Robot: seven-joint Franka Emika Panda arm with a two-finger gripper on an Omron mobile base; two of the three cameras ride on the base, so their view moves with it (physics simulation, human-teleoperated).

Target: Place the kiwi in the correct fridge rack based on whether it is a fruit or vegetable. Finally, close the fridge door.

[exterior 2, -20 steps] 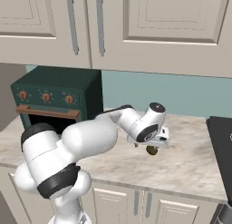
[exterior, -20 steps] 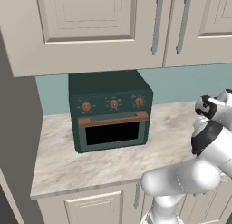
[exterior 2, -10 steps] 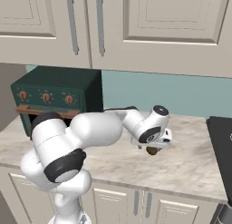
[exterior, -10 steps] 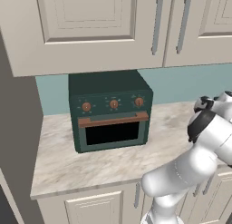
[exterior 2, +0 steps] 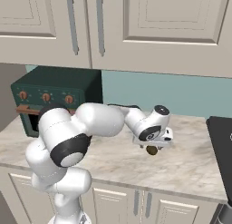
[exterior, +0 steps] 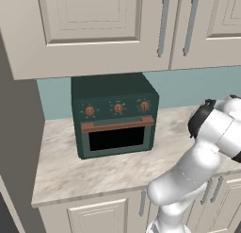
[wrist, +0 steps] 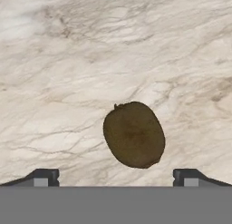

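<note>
Right base view takes in the veined beige marble counter (exterior 2: 190,164) under cream wall cabinets (exterior 2: 158,28), with the dark green countertop oven with orange knobs (exterior 2: 54,98) standing well to the left of the work. On that counter, right of the oven, the white arm reaches down, and its two-finger gripper (exterior 2: 153,145) hangs just above the small brown fuzzy oval kiwi (exterior 2: 152,150). Hand view sets the kiwi (wrist: 134,134) on bare marble, straight ahead of the gripper (wrist: 116,177) and between the lines of its two dark fingertips (wrist: 45,177), slightly nearer the right-hand one. Those tips stand wide apart, holding nothing. The kiwi's long axis runs roughly along the view's vertical, tilted a little, its stem nub toward the upper left, so the fingers would likely close across its shorter width.
</note>
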